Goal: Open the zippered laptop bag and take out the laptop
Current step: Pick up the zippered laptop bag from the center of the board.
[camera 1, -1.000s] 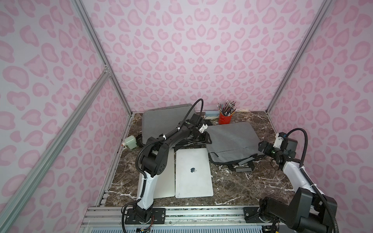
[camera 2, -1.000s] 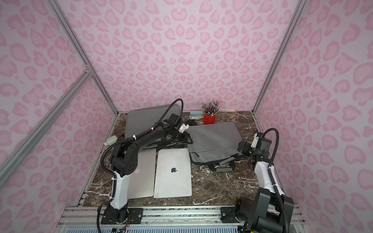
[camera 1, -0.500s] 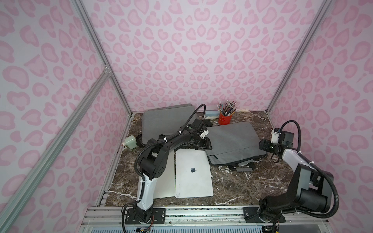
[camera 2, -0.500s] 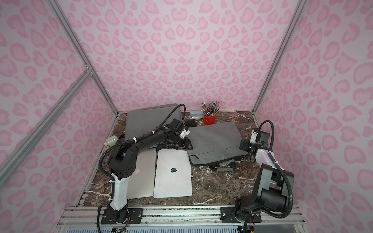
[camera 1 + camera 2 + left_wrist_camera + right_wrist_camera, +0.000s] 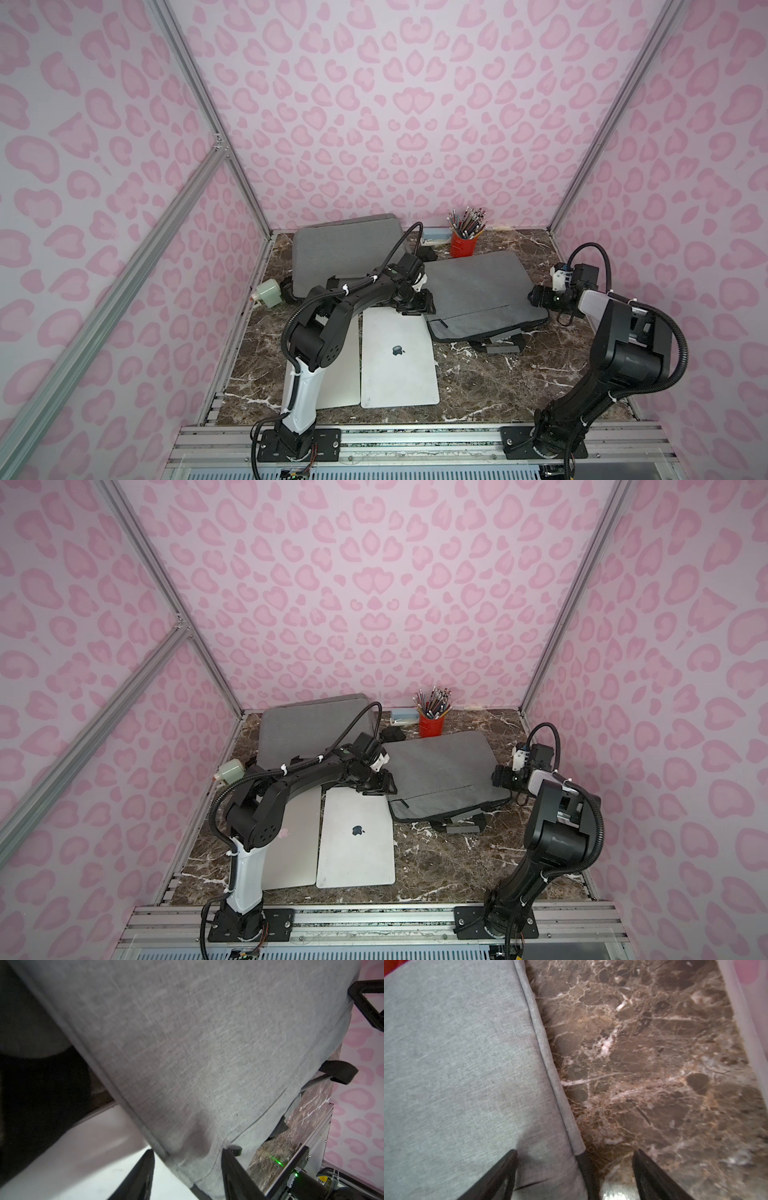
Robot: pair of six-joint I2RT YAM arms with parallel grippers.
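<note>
Inspector: Where is the bag?
Surveyor: The laptop bag (image 5: 478,291) lies just beyond and right of the silver laptop (image 5: 399,361), long axis running rightward.
Inspector: And the 2 grippers?
Surveyor: The left gripper (image 5: 187,1178) straddles the corner beside that laptop; I cannot tell if it grips. The right gripper (image 5: 575,1176), spread wide, straddles the far end.

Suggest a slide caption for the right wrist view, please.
Open right end effector straddling the edge of the grey laptop bag on the marble table.

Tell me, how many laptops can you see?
2. The logo laptop lies flat near the table's front; the second laptop lies beside it, partly under the left arm. Another may hide inside a grey bag.
</note>
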